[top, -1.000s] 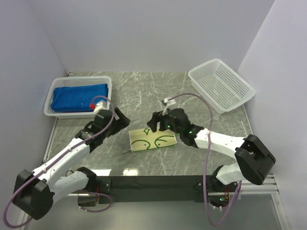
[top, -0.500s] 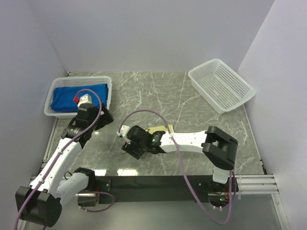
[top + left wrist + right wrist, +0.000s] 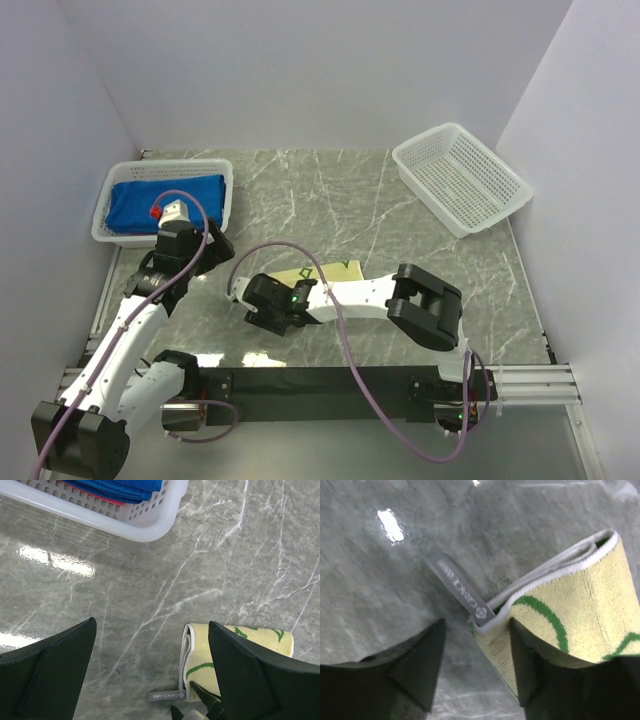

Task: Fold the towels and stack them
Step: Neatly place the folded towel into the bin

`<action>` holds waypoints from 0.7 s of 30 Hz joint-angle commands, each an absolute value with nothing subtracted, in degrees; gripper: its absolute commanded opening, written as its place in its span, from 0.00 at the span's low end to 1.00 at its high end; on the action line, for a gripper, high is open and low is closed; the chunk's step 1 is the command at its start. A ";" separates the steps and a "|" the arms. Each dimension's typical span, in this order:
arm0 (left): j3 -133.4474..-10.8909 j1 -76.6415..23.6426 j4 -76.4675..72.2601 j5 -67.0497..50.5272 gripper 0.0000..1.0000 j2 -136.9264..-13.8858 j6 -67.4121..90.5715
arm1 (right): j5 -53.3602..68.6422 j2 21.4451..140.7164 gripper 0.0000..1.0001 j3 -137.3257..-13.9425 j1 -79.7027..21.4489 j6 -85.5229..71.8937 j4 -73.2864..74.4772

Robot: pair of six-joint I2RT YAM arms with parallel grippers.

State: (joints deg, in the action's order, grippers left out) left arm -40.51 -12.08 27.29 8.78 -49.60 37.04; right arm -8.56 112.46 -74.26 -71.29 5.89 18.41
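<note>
The pale yellow towel with green motifs (image 3: 322, 272) lies folded on the marble table, mostly hidden under my right arm. It shows in the left wrist view (image 3: 235, 642) and the right wrist view (image 3: 570, 605), with a grey label (image 3: 460, 587) at its corner. My right gripper (image 3: 250, 303) is open, its jaws astride the towel's near left corner (image 3: 477, 625). My left gripper (image 3: 215, 250) is open and empty above bare table (image 3: 152, 625), left of the towel. The royal blue towels (image 3: 165, 200) lie in the left basket. A pink edge (image 3: 112, 501) shows beneath them.
A white lattice basket (image 3: 228, 180) at the back left holds the blue towels; its rim shows in the left wrist view (image 3: 140, 527). A second white lattice basket (image 3: 460, 178) stands at the back right. White walls enclose the table on three sides.
My right arm has swung left across the yellow towel, and its gripper now sits at the towel's left end. My left gripper has drawn back toward the left basket.
</note>
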 commanded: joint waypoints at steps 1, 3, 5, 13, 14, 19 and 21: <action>-40.34 -11.17 26.02 7.47 0.99 -48.87 35.86 | -10.28 115.05 0.58 -75.41 -72.25 7.21 19.16; -40.25 -10.81 26.19 7.12 0.99 -49.13 35.95 | -11.95 116.53 0.45 -74.80 -72.42 7.21 18.72; -40.34 -10.37 26.02 6.68 0.99 -49.31 35.95 | -13.61 117.33 0.34 -74.10 -72.33 6.86 18.72; -39.99 -10.20 24.61 1.94 0.99 -51.94 39.01 | -12.40 110.75 0.00 -68.56 -69.88 3.96 11.44; -39.90 -10.20 24.44 0.89 0.99 -52.20 39.81 | -11.78 109.52 0.00 -66.90 -69.53 3.35 8.55; -37.01 -10.20 20.85 -7.09 0.99 -53.96 45.33 | -6.42 100.21 0.00 -60.13 -67.07 1.06 -2.44; -34.73 -10.20 18.99 -9.83 0.99 -54.66 47.36 | -4.84 97.66 0.00 -57.40 -66.54 0.09 -7.00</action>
